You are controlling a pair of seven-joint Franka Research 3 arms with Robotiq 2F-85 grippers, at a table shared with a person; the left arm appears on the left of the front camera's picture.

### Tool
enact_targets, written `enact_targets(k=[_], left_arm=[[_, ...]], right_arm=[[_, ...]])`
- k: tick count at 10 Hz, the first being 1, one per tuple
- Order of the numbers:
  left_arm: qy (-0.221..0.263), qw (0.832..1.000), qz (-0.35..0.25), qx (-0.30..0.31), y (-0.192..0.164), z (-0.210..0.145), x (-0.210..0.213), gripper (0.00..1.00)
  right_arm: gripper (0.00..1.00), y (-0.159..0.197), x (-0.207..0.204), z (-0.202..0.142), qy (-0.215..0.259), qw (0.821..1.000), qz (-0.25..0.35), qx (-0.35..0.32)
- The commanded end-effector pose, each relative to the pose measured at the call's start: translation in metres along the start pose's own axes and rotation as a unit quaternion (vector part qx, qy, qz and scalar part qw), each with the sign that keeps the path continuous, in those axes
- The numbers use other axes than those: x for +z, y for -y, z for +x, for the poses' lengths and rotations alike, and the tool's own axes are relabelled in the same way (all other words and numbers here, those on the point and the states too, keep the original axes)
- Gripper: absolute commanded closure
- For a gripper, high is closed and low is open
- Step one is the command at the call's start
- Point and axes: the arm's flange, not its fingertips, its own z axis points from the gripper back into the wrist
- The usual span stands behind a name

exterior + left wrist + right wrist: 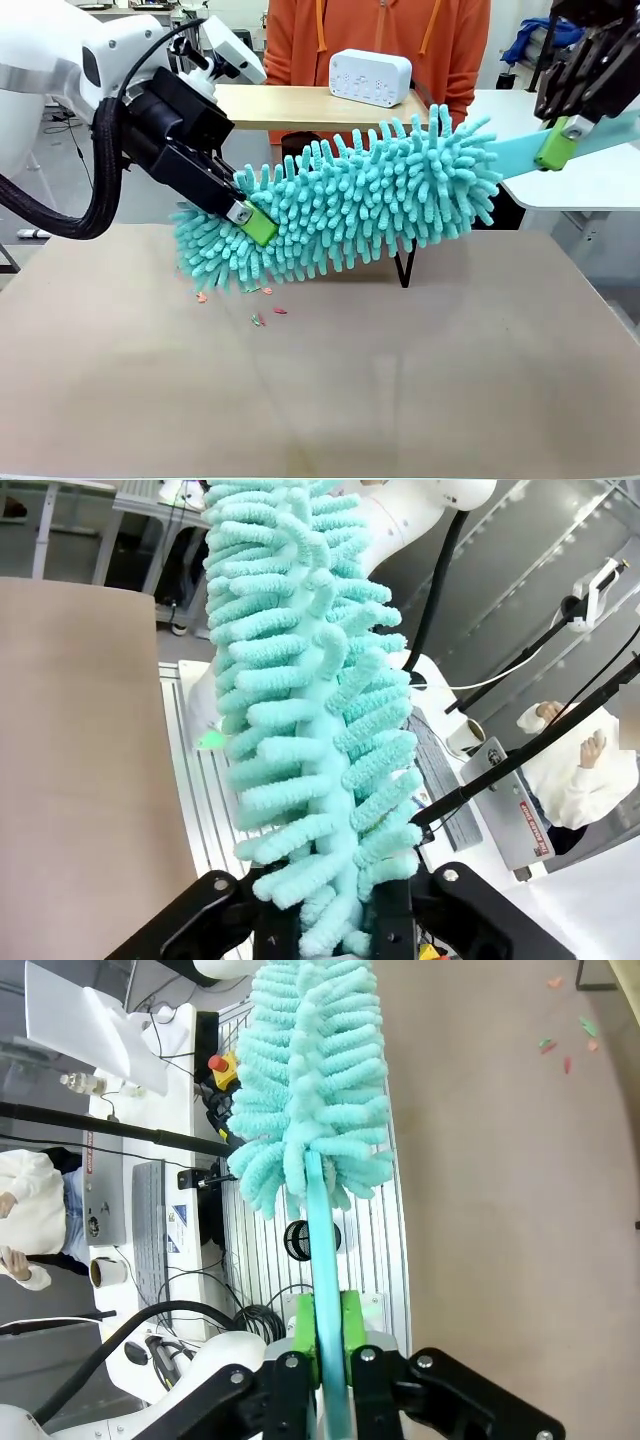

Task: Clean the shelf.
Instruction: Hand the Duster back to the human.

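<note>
With the right pincer point(560, 142) clamped on the duster point(350, 200) handle and the left pincer point(250, 222) closing on its fluffy tip, we risk bending it between the two pincers.

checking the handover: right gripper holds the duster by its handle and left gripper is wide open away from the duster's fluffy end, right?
Not quite. In the front view the left gripper is shut on the teal duster, at its fluffy end. The right gripper does hold the handle.
</note>
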Motion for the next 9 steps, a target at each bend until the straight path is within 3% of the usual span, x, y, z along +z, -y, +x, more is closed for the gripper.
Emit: enact_targets(k=[1, 3, 4, 5, 6, 7, 8, 9], left_arm=[[0.007, 1.0, -0.002, -0.012, 0.001, -0.004, -0.003, 1.0], [0.007, 1.0, -0.001, -0.012, 0.001, -0.004, -0.003, 1.0], [0.007, 1.0, -0.001, -0.011, 0.0, -0.004, -0.002, 1.0], [0.003, 1.0, 0.002, -0.009, 0.0, -0.005, -0.002, 1.0], [-0.001, 1.0, 0.003, -0.009, 0.0, -0.006, -0.002, 1.0], [-0.008, 1.0, 0.004, -0.007, -0.001, -0.008, -0.003, 1.0], [-0.015, 1.0, 0.004, -0.009, -0.002, -0.01, -0.004, 1.0], [-0.023, 1.0, 0.003, -0.012, -0.002, -0.013, -0.005, 1.0]], right_arm=[[0.88, -0.001, -0.003, -0.006, 0.016, 1.0, 0.008, 0.014], [0.88, -0.001, -0.003, -0.006, 0.016, 1.0, 0.008, 0.014], [0.28, 0.0, -0.003, -0.006, 0.016, 1.0, 0.01, 0.015], [0.28, 0.001, -0.003, -0.009, 0.023, 1.0, 0.014, 0.012], [0.0, 0.002, -0.001, -0.011, 0.034, 0.999, 0.017, 0.009], [0.24, 0.003, 0.0, -0.014, 0.049, 0.999, 0.022, 0.005], [0.0, 0.004, 0.0, -0.017, 0.078, 0.996, 0.016, -0.031], [0.0, 0.007, 0.002, -0.022, 0.129, 0.989, 0.026, -0.068]])
